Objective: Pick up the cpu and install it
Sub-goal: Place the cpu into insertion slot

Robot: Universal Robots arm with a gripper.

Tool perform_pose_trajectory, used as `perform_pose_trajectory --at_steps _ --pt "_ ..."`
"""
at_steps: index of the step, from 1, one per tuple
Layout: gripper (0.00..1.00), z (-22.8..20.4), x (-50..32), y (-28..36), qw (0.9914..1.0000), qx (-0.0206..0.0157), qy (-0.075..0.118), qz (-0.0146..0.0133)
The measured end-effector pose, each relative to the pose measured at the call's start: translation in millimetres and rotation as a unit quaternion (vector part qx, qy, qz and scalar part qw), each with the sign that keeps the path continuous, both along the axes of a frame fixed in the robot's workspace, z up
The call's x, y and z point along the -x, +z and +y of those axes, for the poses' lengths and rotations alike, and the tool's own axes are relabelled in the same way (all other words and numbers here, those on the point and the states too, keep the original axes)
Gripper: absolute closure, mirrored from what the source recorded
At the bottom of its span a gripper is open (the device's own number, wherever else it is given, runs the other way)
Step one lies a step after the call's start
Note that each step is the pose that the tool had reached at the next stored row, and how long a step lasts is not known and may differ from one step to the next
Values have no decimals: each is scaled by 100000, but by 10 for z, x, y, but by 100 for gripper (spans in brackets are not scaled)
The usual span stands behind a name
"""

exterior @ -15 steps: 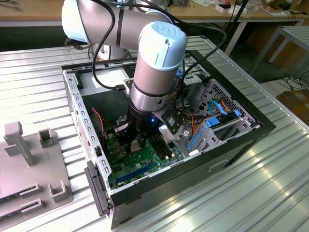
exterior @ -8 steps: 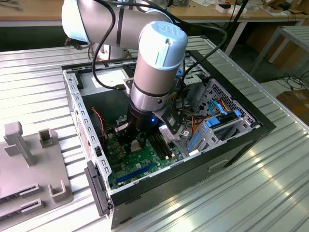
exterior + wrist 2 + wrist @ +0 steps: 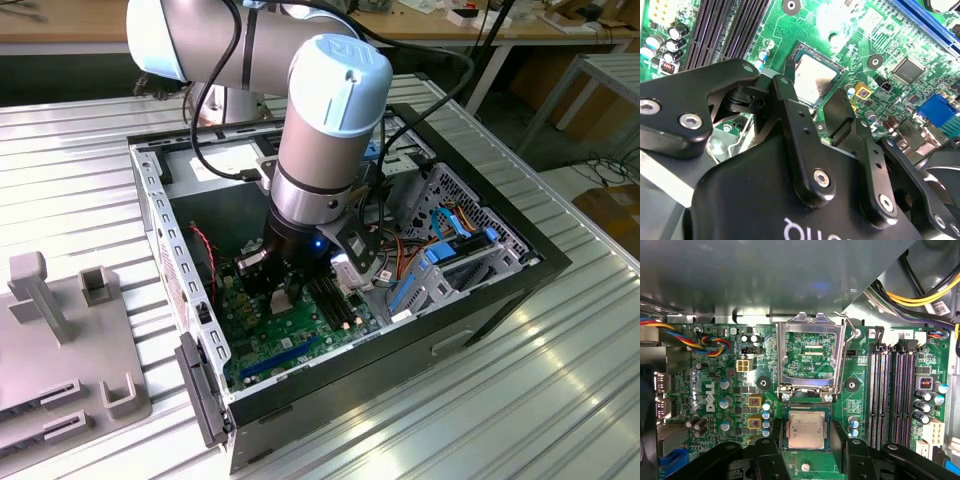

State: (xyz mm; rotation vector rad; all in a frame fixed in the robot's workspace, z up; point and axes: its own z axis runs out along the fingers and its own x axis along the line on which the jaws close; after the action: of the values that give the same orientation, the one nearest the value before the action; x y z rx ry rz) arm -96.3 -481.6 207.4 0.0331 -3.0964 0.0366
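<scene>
Has cpu (image 3: 806,429) seated in socket (image 3: 807,408), clamp frame (image 3: 810,322) not yet closed.
Hovers with end effector (image 3: 806,440) released astride it.

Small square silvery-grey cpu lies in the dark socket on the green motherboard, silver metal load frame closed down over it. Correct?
Not quite. The silver metal load frame is swung open, standing up past the dark socket, as the first wrist view shows. The small square silvery-grey cpu does lie in that socket on the green motherboard, its top uncovered.

matt metal cpu (image 3: 806,427), seemingly smooth black pincer (image 3: 810,90)
</scene>
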Motion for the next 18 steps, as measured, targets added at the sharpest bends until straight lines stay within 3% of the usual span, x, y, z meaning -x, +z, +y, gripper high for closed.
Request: perform_pose_trajectory --at_steps 5,7,8,10,18 --pt "49 0 0 2 100000 -2 0 3" --pt "64 0 0 3 100000 -2 2 1" --pt "64 0 0 3 100000 -5 1 1" --pt "76 1 0 3 100000 4 -11 4" --pt "76 17 0 -28 99991 13 -1345 10"
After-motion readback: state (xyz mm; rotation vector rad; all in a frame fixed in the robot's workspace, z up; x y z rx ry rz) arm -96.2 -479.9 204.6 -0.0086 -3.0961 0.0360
